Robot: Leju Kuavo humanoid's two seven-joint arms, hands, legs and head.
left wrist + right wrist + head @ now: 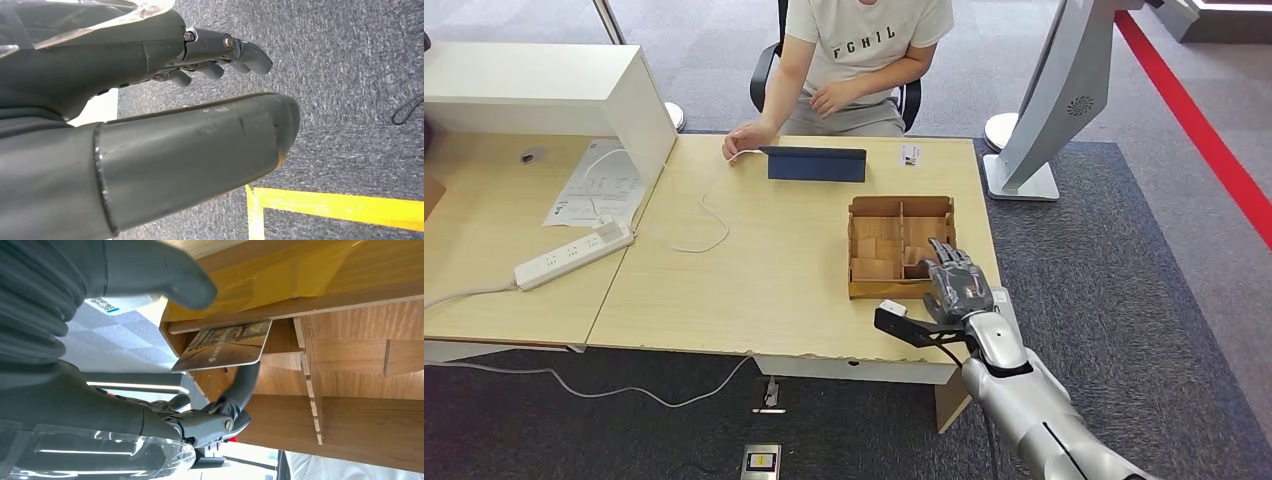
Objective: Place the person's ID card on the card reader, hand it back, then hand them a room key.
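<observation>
Your right hand (200, 420) reaches into the wooden box (901, 246), one finger (245, 382) touching the card (225, 345); whether it grips, you cannot tell.

On the bench (754, 290): card reader (816, 164) at the far edge, before the seated person (854, 60); compartmented box (900, 245) nearer, to its right. Right robot hand (957, 285) at the box's near right corner, card (225, 344) against a finger (246, 382) inside. Power strip (574, 255) far left.
</observation>
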